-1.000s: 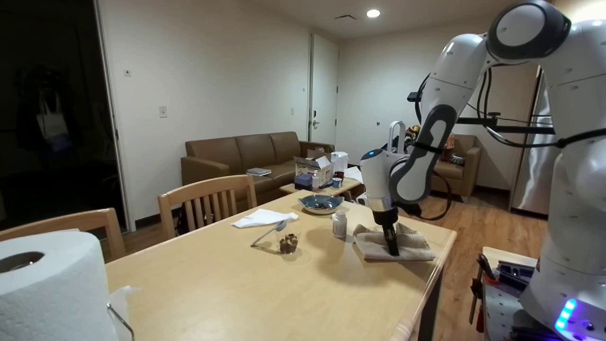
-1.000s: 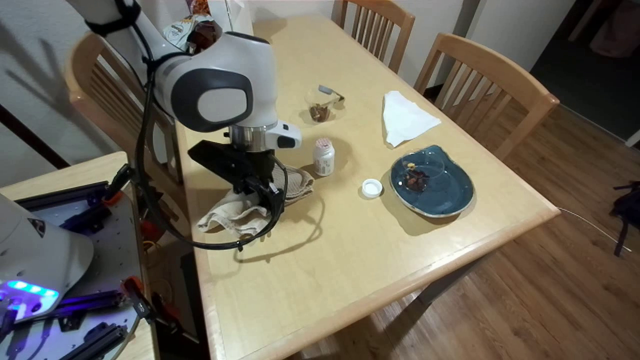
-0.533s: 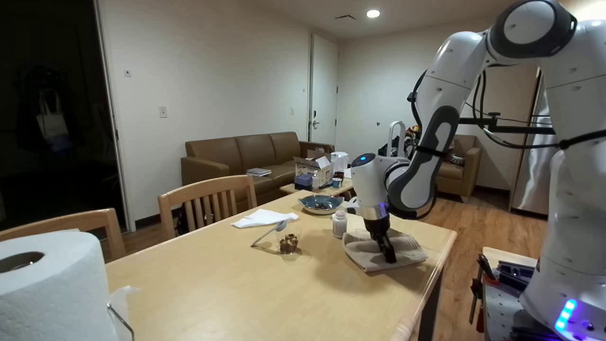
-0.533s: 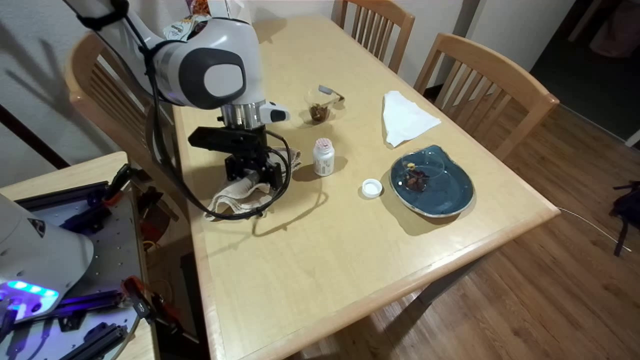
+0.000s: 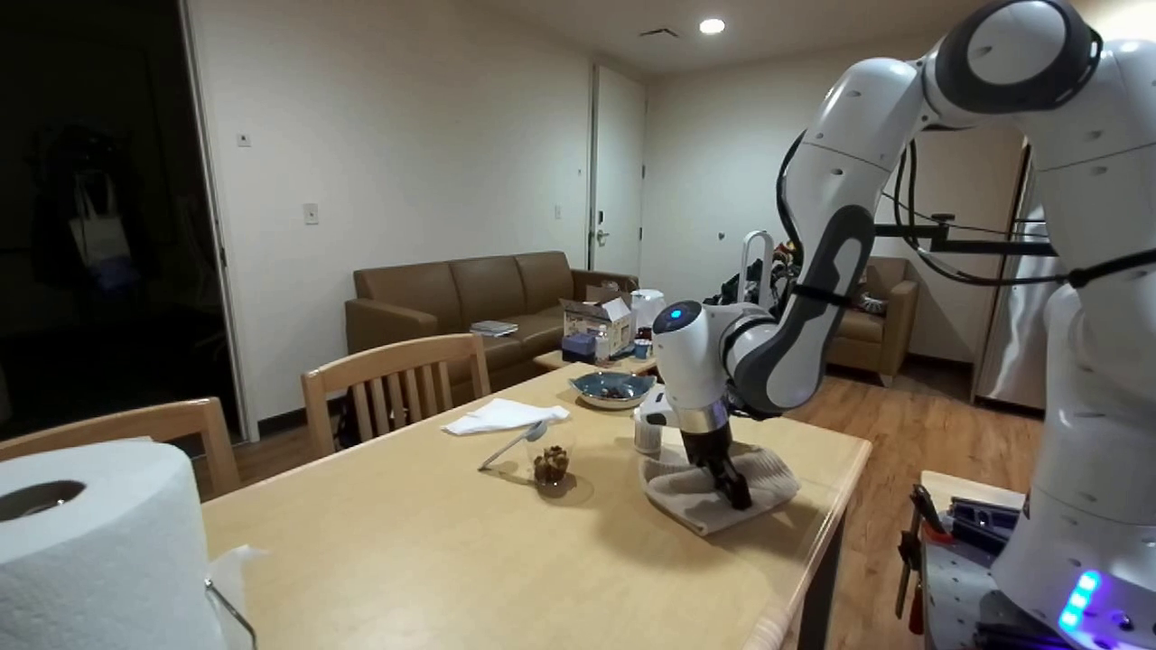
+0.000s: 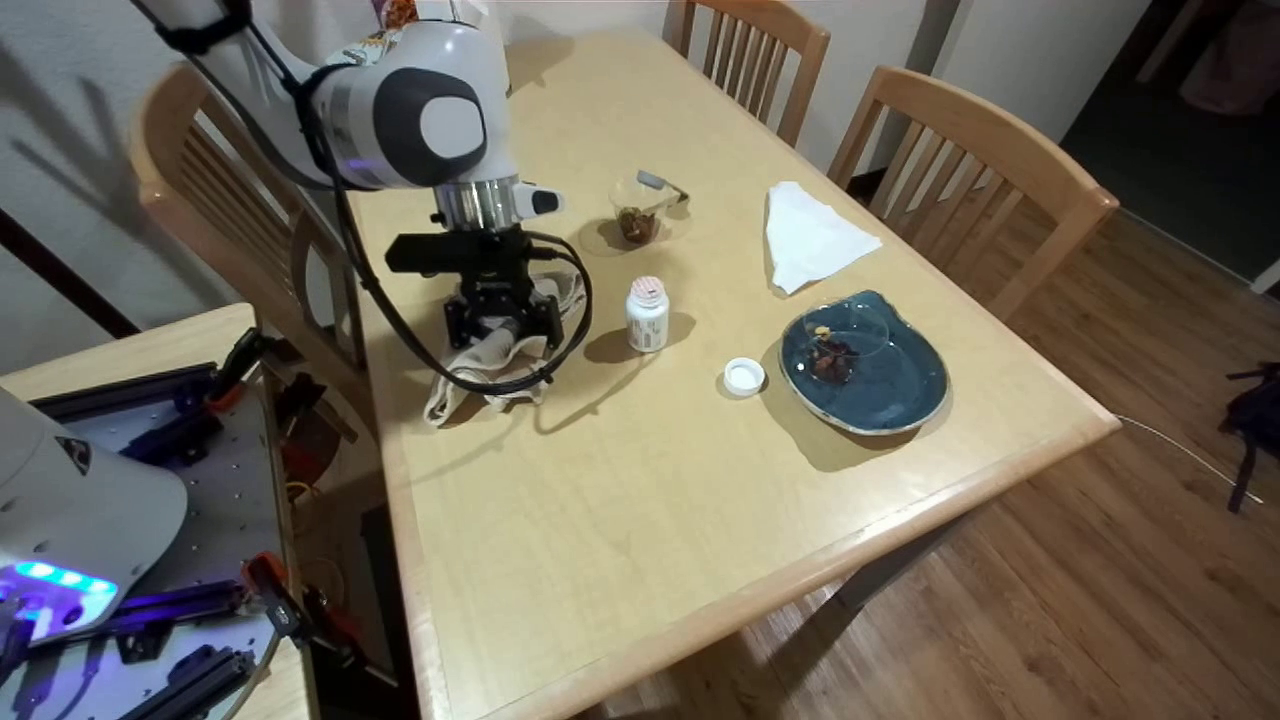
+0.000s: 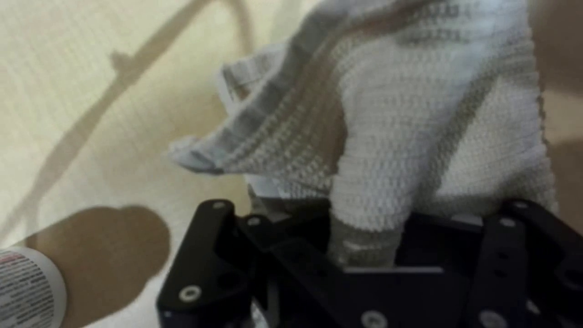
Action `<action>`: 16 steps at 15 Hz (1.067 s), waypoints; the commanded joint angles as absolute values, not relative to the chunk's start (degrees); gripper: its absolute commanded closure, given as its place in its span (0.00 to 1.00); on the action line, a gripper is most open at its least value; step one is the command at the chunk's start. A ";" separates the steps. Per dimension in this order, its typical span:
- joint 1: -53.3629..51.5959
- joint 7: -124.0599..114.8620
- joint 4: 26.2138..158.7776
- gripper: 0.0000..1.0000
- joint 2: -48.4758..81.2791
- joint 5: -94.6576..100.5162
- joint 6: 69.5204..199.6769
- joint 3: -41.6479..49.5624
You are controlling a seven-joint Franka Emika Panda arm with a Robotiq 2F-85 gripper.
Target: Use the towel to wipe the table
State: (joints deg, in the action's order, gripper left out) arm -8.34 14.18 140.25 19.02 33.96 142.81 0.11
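A beige knitted towel [image 5: 766, 480] lies bunched on the light wooden table [image 5: 470, 569], near its edge by the robot. It also shows under the gripper in an exterior view [image 6: 478, 372] and fills much of the wrist view [image 7: 387, 114]. My gripper [image 5: 736, 495] points down, tilted, with its fingers at the towel. In the wrist view the gripper [image 7: 368, 232] has a fold of towel pinched upright between its fingers. The fingertips themselves are hidden by the cloth. The rest of the towel spreads on the tabletop around the gripper.
A white bottle [image 6: 648, 316] stands close beside the towel. A white cap [image 6: 743, 376], a blue dish [image 6: 900, 385] holding a clear cup, a white napkin [image 6: 812, 238] and a clear cup with a spoon [image 6: 638, 222] are on the table. A paper towel roll [image 5: 99, 551] stands at the end away from the dish.
My gripper has dragged the towel along the table, away from the dish end and toward the paper towel roll. The wrist now partly covers the bottle in an exterior view. The other objects stay put.
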 commanded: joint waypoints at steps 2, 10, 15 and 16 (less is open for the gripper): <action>-9.24 5.39 138.07 0.95 24.55 38.08 141.69 1.78; -3.26 -1.06 141.77 0.95 20.88 35.21 140.87 7.07; 1.50 0.77 141.47 0.95 21.37 31.87 140.52 8.81; 2.09 1.30 140.90 0.95 22.09 31.36 140.54 8.87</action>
State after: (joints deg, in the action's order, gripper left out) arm -0.41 1.46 141.04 18.27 32.76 138.98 8.29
